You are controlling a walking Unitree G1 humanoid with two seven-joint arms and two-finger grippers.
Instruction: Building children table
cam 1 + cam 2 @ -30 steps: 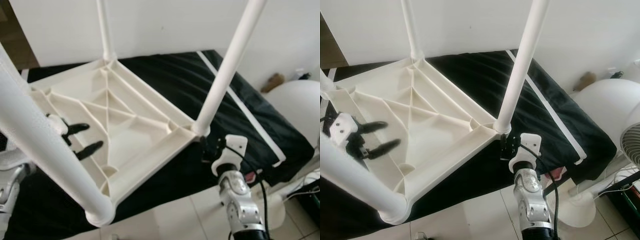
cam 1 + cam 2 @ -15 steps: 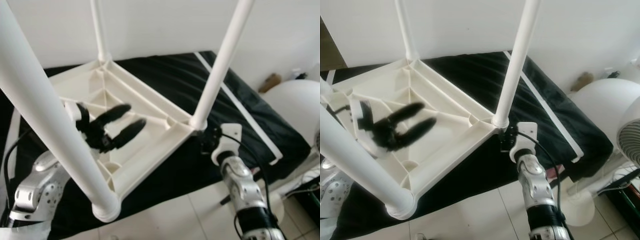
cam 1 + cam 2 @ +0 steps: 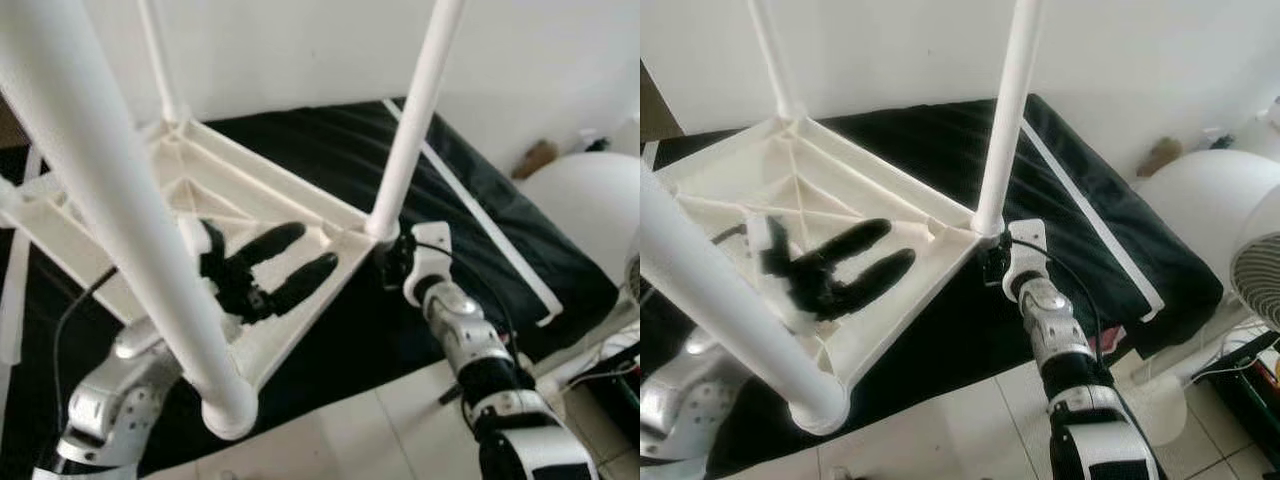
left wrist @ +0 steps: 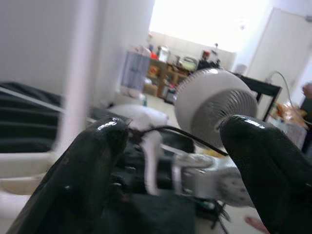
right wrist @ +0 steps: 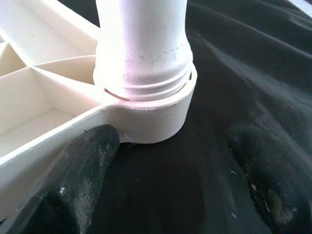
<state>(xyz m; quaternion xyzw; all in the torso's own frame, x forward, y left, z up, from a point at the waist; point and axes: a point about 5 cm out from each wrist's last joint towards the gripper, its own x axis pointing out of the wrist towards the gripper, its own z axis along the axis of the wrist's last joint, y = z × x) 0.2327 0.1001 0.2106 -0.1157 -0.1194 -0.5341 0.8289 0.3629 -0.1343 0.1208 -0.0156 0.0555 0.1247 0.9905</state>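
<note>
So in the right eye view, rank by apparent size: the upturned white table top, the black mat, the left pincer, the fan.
1. black mat and table top: both large, too close to call.
2. left pincer, enlarged by nearness to the camera.
3. fan, cut off at the frame edge, so unsure.

Silver jointed arms, black cables along them — each tool seemingly two glossy black fingers [image 5: 83, 170].

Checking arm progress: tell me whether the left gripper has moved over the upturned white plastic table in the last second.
Yes. The left gripper has moved from the table's left edge across the ribbed underside, toward the corner leg socket by the right gripper.
</note>
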